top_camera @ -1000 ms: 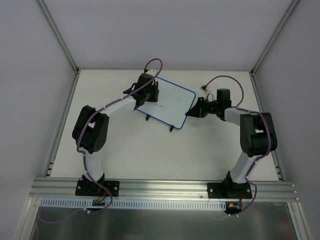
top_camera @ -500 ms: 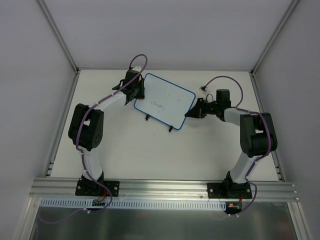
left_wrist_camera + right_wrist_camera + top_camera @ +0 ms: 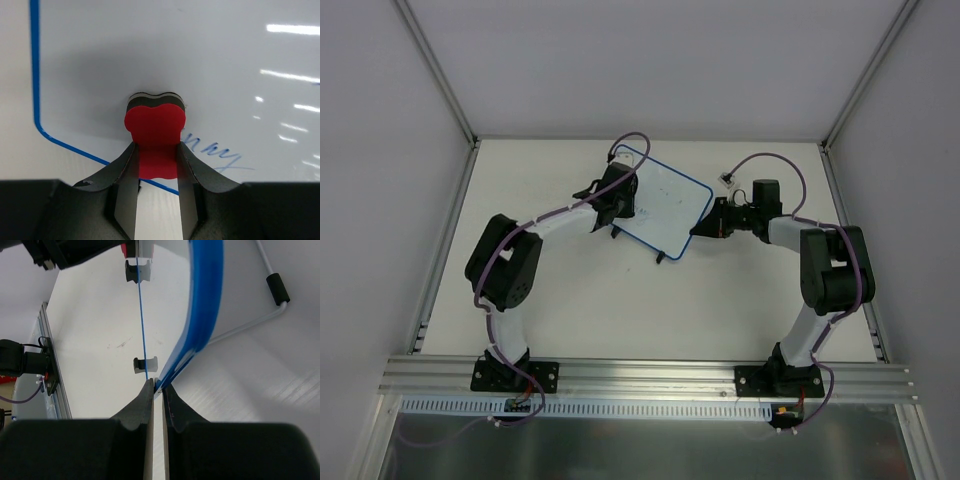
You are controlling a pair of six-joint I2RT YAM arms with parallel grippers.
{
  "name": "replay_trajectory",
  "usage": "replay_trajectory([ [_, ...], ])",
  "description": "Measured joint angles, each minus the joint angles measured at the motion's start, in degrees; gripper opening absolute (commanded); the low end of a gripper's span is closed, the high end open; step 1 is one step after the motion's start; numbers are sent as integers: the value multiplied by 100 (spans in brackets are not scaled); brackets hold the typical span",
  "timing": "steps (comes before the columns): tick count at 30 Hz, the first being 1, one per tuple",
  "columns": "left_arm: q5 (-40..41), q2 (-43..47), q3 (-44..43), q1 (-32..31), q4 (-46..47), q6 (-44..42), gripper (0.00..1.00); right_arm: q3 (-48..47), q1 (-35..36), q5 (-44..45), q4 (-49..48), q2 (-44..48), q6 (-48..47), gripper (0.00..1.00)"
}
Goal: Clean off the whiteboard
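Observation:
The whiteboard point(image 3: 665, 205), white with a thin blue frame and two black feet, stands tilted at the table's back centre. My left gripper point(image 3: 620, 200) is at its left part, shut on a red eraser point(image 3: 155, 125) that presses on the board surface point(image 3: 200, 60). Blue handwriting point(image 3: 212, 150) lies just right of the eraser. My right gripper point(image 3: 700, 227) is shut on the board's right corner; in the right wrist view its jaws point(image 3: 157, 390) pinch the blue frame point(image 3: 205, 305).
The board's wire stand point(image 3: 267, 305) with a black foot rests on the table behind it. White walls and metal posts point(image 3: 435, 70) enclose the table. An aluminium rail point(image 3: 650, 375) runs along the near edge.
My left gripper with the eraser moved from the board's upper left edge down and right onto its lower left part. The writing is now partly hidden from above. The right arm held still.

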State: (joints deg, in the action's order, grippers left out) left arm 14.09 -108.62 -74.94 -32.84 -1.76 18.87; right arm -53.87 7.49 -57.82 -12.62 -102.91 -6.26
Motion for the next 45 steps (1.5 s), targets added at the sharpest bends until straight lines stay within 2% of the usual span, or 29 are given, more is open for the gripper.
replay_trajectory([
  [8,114,-17,72,-782,114,428,0,11,-2,87,4,0,-39,0],
  [12,105,-31,85,-955,177,522,0,11,-2,98,2,0,-39,0],
  [19,131,55,286,-894,398,682,0,15,-2,96,-2,0,-39,0],
  [30,-236,264,748,-317,640,1056,0,44,0,57,-55,0,-42,0],
  [39,-225,264,769,-330,654,1316,0,52,0,42,-66,0,-44,0],
  [45,205,83,409,-627,343,1222,0,55,0,42,-55,0,-44,0],
])
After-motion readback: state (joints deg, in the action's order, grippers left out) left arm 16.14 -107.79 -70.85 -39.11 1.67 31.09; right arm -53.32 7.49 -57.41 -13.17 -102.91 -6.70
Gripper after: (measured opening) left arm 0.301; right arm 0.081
